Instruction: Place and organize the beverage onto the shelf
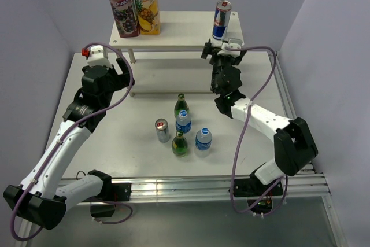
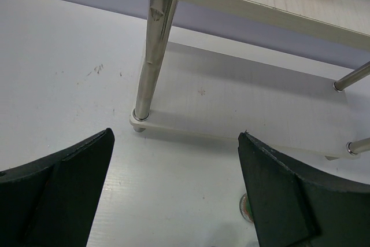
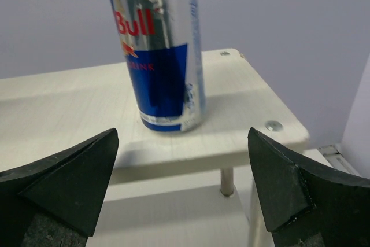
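Observation:
The white two-tier shelf (image 1: pixel 185 30) stands at the back of the table. On its top board are a purple juice carton (image 1: pixel 121 4) and a yellow juice carton (image 1: pixel 145 1) at the left, and a Red Bull can (image 1: pixel 222 20) at the right. My right gripper (image 1: pixel 222 49) is open and empty just in front of that can (image 3: pixel 162 56), level with the top board's edge (image 3: pixel 69 120). My left gripper (image 1: pixel 128 76) is open and empty beside the shelf's front left post (image 2: pixel 153 56), high over the table. In the wrist views each gripper (image 2: pixel 176 189) (image 3: pixel 182 183) holds nothing.
On the table in front of the shelf stand two green bottles (image 1: pixel 181 105) (image 1: pixel 180 144), two water bottles (image 1: pixel 183 122) (image 1: pixel 203 140) and a silver can (image 1: pixel 162 130). The shelf's lower board (image 2: pixel 248 102) is bare. Walls close in on the left, back and right.

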### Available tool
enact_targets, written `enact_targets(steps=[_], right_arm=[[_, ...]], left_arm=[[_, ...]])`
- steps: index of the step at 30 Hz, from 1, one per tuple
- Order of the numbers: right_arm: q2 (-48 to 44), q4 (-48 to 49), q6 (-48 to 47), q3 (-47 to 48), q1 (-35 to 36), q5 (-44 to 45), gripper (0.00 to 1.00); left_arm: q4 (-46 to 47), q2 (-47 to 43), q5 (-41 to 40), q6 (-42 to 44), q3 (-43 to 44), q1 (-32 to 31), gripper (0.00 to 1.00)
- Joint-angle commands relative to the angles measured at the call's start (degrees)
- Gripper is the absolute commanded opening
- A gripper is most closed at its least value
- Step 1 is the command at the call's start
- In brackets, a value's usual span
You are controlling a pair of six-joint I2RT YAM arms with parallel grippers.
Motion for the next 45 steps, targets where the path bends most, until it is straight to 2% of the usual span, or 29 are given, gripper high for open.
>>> enact_targets(steps=[1,6,10,15,16,18,20,22,23,24,27,30,33,36,39,45], right_arm=[[-3.9,-3.8,2.4,-3.4,1.0,5.1,1.0],[-12.4,-5.0,2.8,-8.6,3.3,6.4,1.0],[-25.5,-15.9,10.2,-13.8,8.2,8.4,1.0],[-36.4,-28.4,15.1,-19.2,21.0,9.5,1.0],[-38.6,-30.4,16.5,-19.7,23.1,10.6,1.0],[-40.5,-36.7,17.6,-19.8,28.5,13.7,1.0],[-43.0,-41.6,19.8,-20.3,31.6,16.5,1.0],[-45.7,-44.0,21.5,-21.4,34.6,17.6,1.0],[-46.6,-44.9,21.8,-21.7,35.5,18.4,1.0],[-48.0,-46.8,22.6,-22.1,36.2,18.8,1.0],[-49.9,-50.6,24.5,-23.1,37.6,19.5,1.0],[-52.8,-52.6,25.8,-24.4,38.1,19.6,1.0],[-54.9,-54.5,26.4,-25.5,38.3,19.4,1.0],[-56.7,-55.5,26.7,-26.4,38.3,19.5,1.0],[-58.1,-55.5,26.4,-27.4,38.3,19.4,1.0],[-59.1,-58.0,28.4,-27.0,38.3,20.1,1.0]], left_arm=[[0.8,-1.2,0.1,-0.2,0.6,0.4,0.95],[0.7,-0.9,-1.4,-0.7,0.4,0.5,0.94],[0.5,0.5,1.1,-0.2,0.5,0.5,0.93],[-3.0,5.2,7.4,0.3,2.8,-0.3,0.93],[-6.8,8.3,10.0,0.4,3.6,-1.6,0.93],[-12.0,11.4,7.3,-0.8,6.5,-4.9,0.93],[-16.8,13.6,-1.0,-3.0,5.7,-13.6,0.95],[-17.3,11.9,-3.0,-5.0,3.7,-22.8,0.97],[-17.6,10.8,-4.8,-8.2,2.6,-24.8,0.97],[-17.6,9.6,-5.5,-10.0,-0.1,-28.4,0.97],[-17.8,3.7,-6.8,-16.0,-4.8,-32.3,0.96],[-17.5,-4.2,-8.6,-19.9,-9.5,-34.4,0.96],[-17.7,-7.6,-8.8,-22.3,-13.1,-34.9,0.96],[-15.8,-9.0,-8.6,-24.4,-16.5,-35.3,0.95],[-9.6,-10.3,-10.4,-26.8,-21.4,-37.8,0.94],[-1.0,-8.9,-20.6,-33.0,-32.0,-45.2,0.93]])
